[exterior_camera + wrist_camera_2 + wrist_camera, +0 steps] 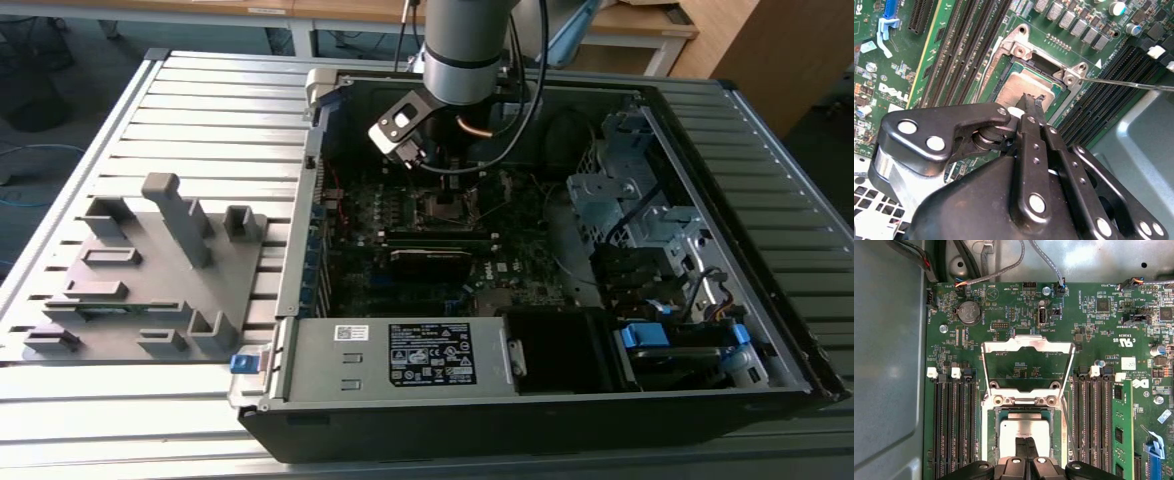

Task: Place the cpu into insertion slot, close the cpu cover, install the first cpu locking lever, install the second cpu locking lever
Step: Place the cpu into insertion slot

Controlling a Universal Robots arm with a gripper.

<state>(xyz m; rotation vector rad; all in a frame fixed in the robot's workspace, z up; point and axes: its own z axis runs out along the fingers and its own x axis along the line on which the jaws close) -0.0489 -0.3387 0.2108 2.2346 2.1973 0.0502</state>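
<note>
The cpu (1026,426) (1021,85), a flat silver square, lies in the insertion slot (986,430) on the green motherboard. The cpu cover (1026,343), a thin silver frame with a large window, stands raised on its hinge beyond the slot. My gripper (1027,441) (1032,101) is directly over the cpu with its two black fingers pressed together and their tips at or just above the metal top; nothing shows between them. In the exterior view the gripper (430,165) hangs inside the open computer case, just above the slot (447,207).
Long black memory slots (951,425) (1094,420) flank the socket. A thin metal lever rod (1126,83) sticks out beside it. The grey power-supply box (400,355), a drive cage (627,200) and cables fill the case. A grey fixture plate (147,270) lies at the exterior view's left.
</note>
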